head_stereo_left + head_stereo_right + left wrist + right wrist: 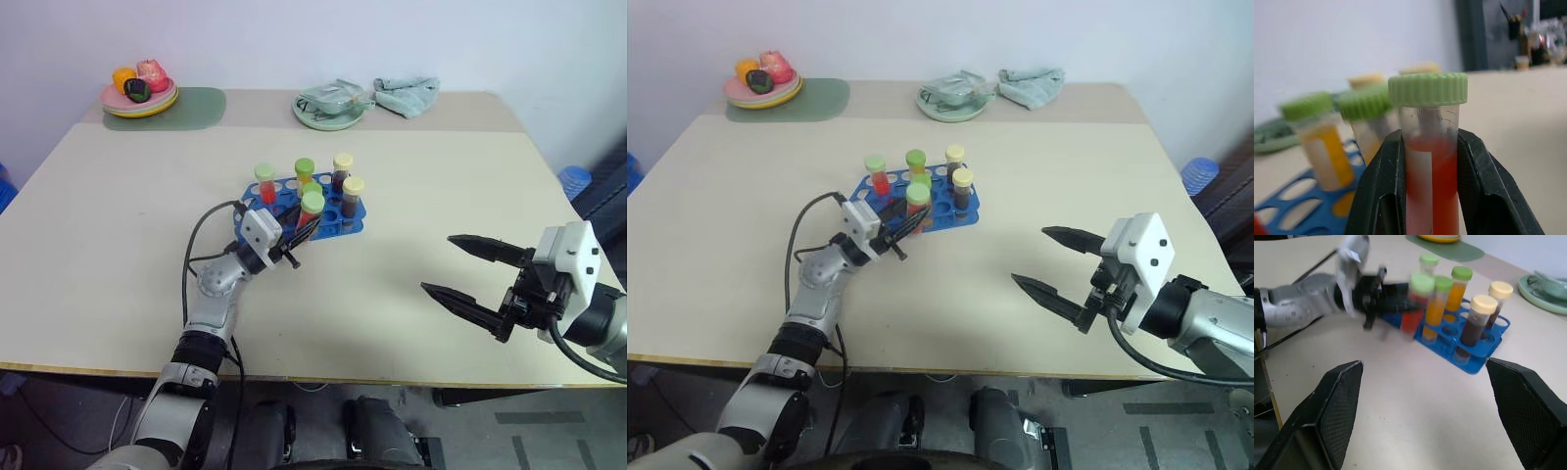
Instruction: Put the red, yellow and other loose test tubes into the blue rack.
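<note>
Caught mid-placement: left gripper (pixel 300 233) clamped on a green-capped tube (pixel 1430 161) of red liquid, black fingers (pixel 1378 196) pressed to either side of the tube body just below the cap, at the near edge of the blue rack (pixel 345 223). Stood upright in the grip, long axis near vertical, cap on top and closed end pointing down toward the rack; hidden by the fingers whether that lower end had already entered a hole or merely hung above one. Judged to be the last stretch of seating this tube. Called next for lining the tube's foot over a free hole on the near side, lowering it straight without tilting, and loosening the fingers only once the rack carried it, with care not to knock the neighbours just beside it. Already standing upright in the rack: another red tube (pixel 265 183), two orange tubes (pixel 305 172) and two dark tubes with cream caps (pixel 342 172), caps up, crowded close around the held one. Well apart, high over the table (pixel 118 284) on the robot's right, right gripper (pixel 458 265) hung with its fingers spread wide and nothing between them. No loose tubes spotted on the tabletop.
</note>
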